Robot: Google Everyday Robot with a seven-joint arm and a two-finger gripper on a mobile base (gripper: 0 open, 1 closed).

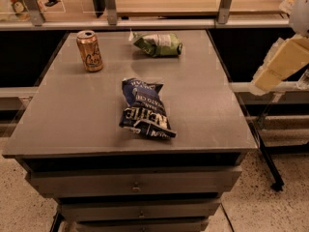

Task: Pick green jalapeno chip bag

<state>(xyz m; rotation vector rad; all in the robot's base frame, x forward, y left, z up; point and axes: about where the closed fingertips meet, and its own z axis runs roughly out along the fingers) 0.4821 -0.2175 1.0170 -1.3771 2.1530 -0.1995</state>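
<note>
The green jalapeno chip bag (158, 44) lies crinkly and shiny at the far side of the flat gray table (58, 124). The pale, blocky gripper (281, 64) hangs in the air off to the right of the table; I cannot tell how wide it is set. A crumpled dark blue bag (145, 109) lies mid-table. A round gold can (90, 50) stands far left.

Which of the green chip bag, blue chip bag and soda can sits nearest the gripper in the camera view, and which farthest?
The gripper hangs past the right edge of the table.
1. Green chip bag, back centre, and blue chip bag, middle: too close to call.
2. Soda can, back left: farthest.
</note>
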